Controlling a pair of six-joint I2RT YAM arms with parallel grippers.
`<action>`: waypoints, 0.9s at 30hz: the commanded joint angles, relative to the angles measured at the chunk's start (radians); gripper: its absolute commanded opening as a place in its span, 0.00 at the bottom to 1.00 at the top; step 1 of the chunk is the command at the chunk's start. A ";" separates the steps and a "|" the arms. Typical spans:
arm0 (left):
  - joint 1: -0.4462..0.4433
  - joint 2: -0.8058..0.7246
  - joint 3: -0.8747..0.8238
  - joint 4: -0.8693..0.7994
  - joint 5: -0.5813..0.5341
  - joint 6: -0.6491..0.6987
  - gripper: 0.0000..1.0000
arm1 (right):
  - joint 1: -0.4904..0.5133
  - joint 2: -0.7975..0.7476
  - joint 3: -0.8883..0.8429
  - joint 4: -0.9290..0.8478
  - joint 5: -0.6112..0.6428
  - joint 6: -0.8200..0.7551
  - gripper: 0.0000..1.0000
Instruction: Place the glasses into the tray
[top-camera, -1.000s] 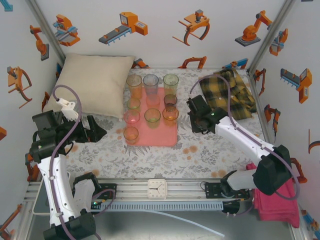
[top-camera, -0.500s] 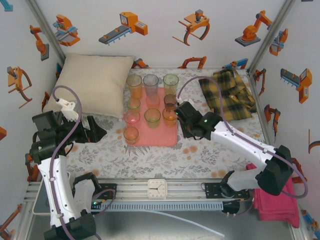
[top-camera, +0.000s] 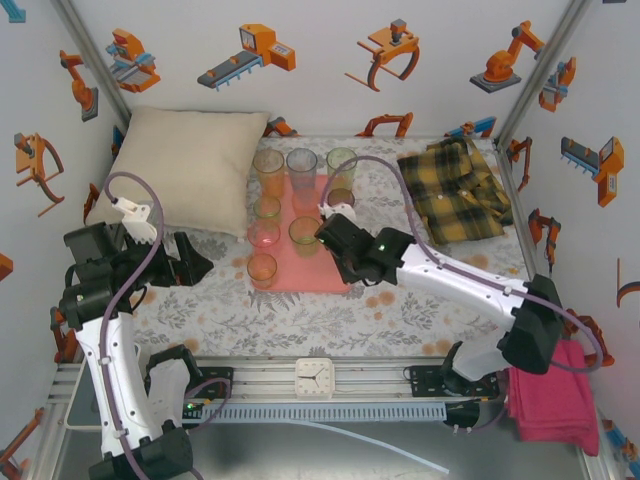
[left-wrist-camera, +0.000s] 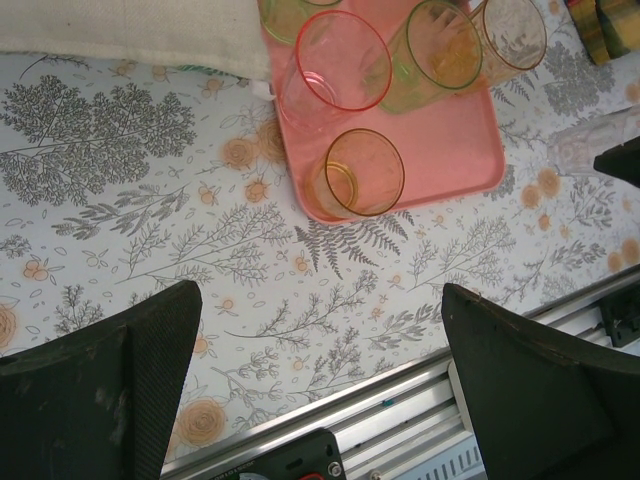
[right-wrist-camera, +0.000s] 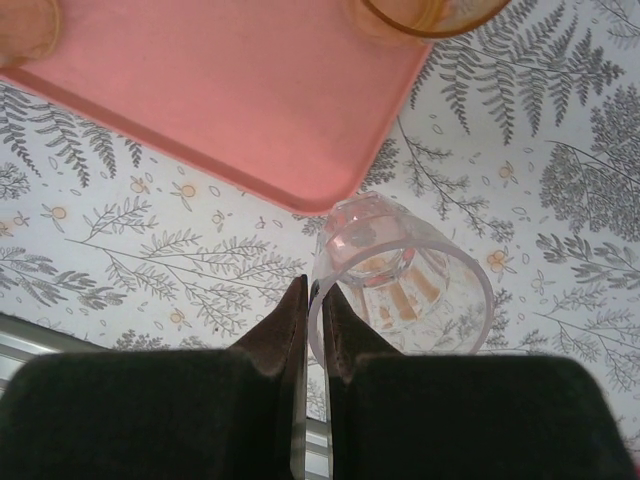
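Glass (right-wrist-camera: 400, 262) in right hand (right-wrist-camera: 315, 292), beside tray (right-wrist-camera: 250, 100)

From above, the right arm (top-camera: 440, 275) covers part of the tray's (top-camera: 300, 278) right edge and the lower part of a dark glass (top-camera: 341, 196) behind it. In the left wrist view the top edge cuts off the tray, a green glass (left-wrist-camera: 285, 10), an orange glass (left-wrist-camera: 512, 30) and the pillow (left-wrist-camera: 120, 25). Right of the tray, a clear glass (left-wrist-camera: 588, 150) is faint and partly behind a dark shape (left-wrist-camera: 620, 160). In the right wrist view that glass's rim slips between the right end effector's (right-wrist-camera: 312, 300) pinched fingers, and its near side is hidden behind their mount.
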 joint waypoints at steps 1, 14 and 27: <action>0.006 -0.010 -0.005 0.014 0.018 -0.013 0.98 | 0.029 0.038 0.055 0.027 0.018 0.019 0.07; 0.007 -0.014 -0.005 0.014 0.017 -0.013 0.98 | 0.110 0.260 0.220 0.092 -0.026 -0.003 0.07; 0.006 -0.010 -0.005 0.013 0.016 -0.011 0.98 | 0.124 0.360 0.262 0.152 -0.063 0.005 0.07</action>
